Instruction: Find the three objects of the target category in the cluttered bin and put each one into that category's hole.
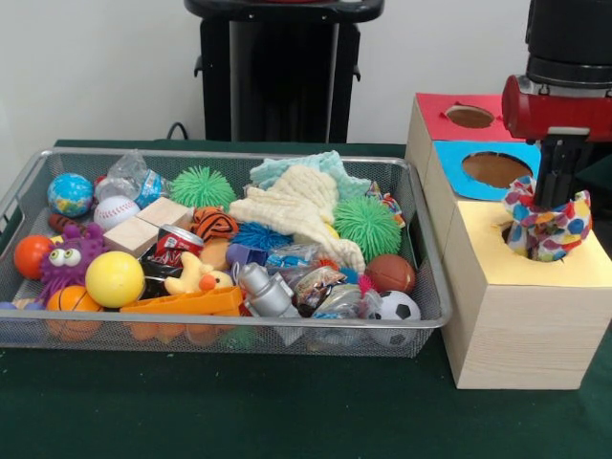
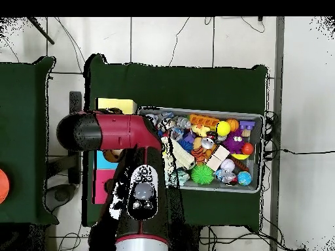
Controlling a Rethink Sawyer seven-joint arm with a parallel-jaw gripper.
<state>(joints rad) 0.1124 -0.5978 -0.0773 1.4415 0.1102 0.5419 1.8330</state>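
My gripper hangs over the yellow-topped wooden box at the right. It is shut on a floppy piece with a red, blue, yellow and white pattern. The piece dangles into the round hole, whose dark edge shows left of the cloth. The wire mesh bin lies to the left, full of toys. A bit of similar patterned cloth peeks out at the bin's far right, behind a green spiky ball. In the overhead view the arm covers the gripper and the hole.
Blue-topped and red-topped boxes stand behind the yellow one. The bin holds balls, wooden blocks, a yellow duck, foil packets, a cream knitted cloth and a purple googly-eyed toy. The bin also shows in the overhead view.
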